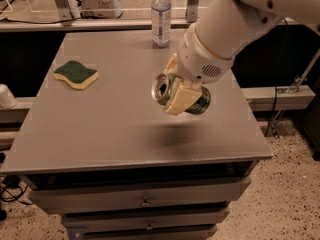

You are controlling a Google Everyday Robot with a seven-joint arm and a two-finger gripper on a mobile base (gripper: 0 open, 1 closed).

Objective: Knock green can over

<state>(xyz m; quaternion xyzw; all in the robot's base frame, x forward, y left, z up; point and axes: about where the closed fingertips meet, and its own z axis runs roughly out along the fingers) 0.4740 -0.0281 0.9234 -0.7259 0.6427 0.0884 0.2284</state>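
The green can (197, 102) is tipped on its side in the air above the grey table (90, 129), its silver top with the dark mouth hole facing left toward me. My gripper (176, 88) comes in from the upper right on a white arm and is shut on the can, one cream finger (179, 99) across its front. The can casts a dark shadow on the table just below it.
A clear plastic bottle (161, 16) stands at the table's far edge. A green and yellow sponge (76, 74) lies at the left. Drawers run below the table's front edge. A white cup (6, 96) sits off the left side.
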